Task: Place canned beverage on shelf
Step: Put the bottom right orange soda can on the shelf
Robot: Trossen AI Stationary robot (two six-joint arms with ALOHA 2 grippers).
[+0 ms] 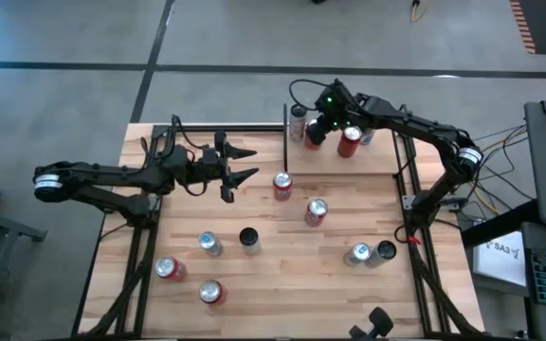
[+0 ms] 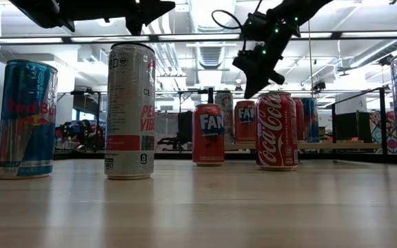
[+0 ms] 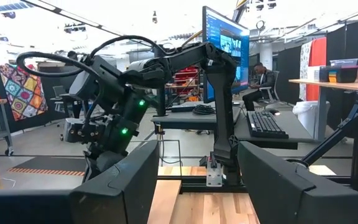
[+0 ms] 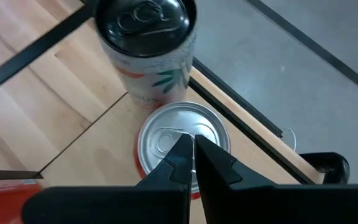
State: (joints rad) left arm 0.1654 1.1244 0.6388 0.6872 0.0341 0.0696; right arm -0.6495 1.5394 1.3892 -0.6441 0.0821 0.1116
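The shelf (image 1: 377, 161), a light-wood board with black rods, stands at the table's far right. On it are a tall white can with a black top (image 4: 145, 25), a red can with a silver top (image 4: 182, 140) and another red can (image 1: 350, 140). My right gripper (image 4: 191, 155) is shut and hovers just above the silver top, pointing down at a slant. In the low view a gap shows between its tip (image 2: 250, 89) and the shelf's red can (image 2: 245, 120). My left gripper (image 1: 240, 170) waits open above the table's far left part, holding nothing.
Several cans stand on the tabletop: two red ones (image 1: 282, 185) (image 1: 316, 211) near the middle, others toward the near left (image 1: 210, 244) and near right (image 1: 358, 254). In the low view a Red Bull can (image 2: 26, 117) and a tall white can (image 2: 129, 110) stand close.
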